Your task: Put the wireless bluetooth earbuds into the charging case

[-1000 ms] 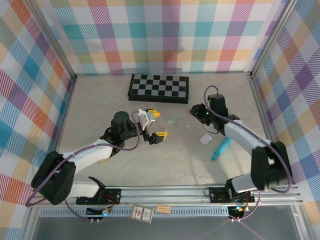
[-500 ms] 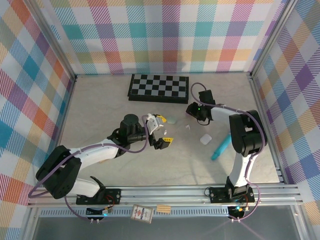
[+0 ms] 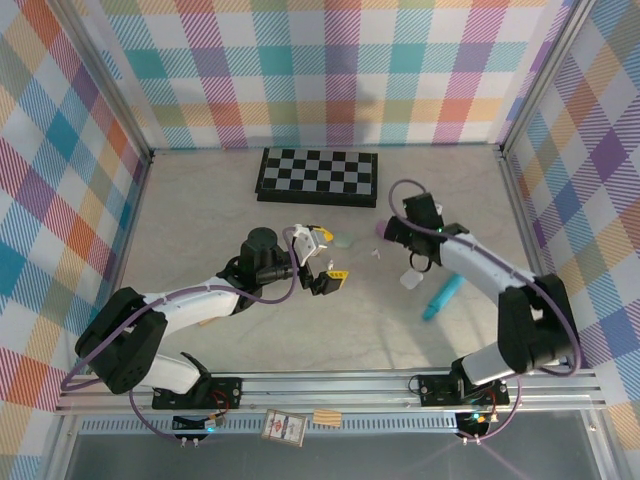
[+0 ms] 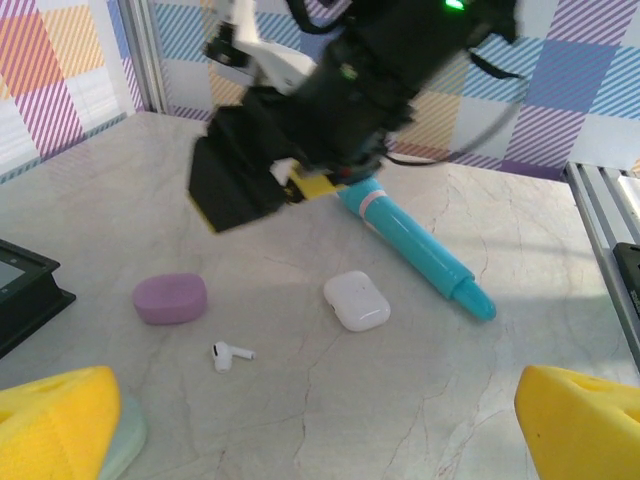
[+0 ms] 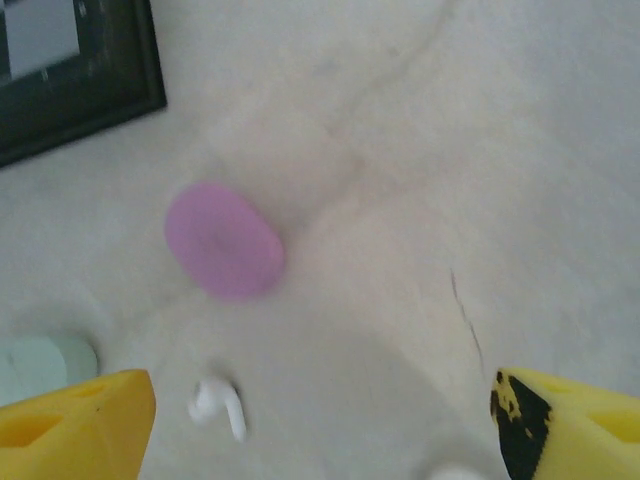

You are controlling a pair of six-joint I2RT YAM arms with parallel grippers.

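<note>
Right of centre on the table [image 3: 200, 200], the right claw [image 5: 322, 395] has spread wide, empty, above the purple case [image 5: 222, 240], a white earbud [image 5: 218, 405] just nearer, while the left claw [image 4: 318, 400] stays wide open, empty.

Two white stemmed earbuds [image 4: 230, 353]; one glossy white pebble-shaped case [image 4: 357, 300]; one lilac pebble-shaped case [image 4: 170, 299]; one pale-green case [image 3: 344, 240]; one teal plastic stick [image 4: 420, 255]; one black-and-white chequered board [image 3: 318, 173].
</note>
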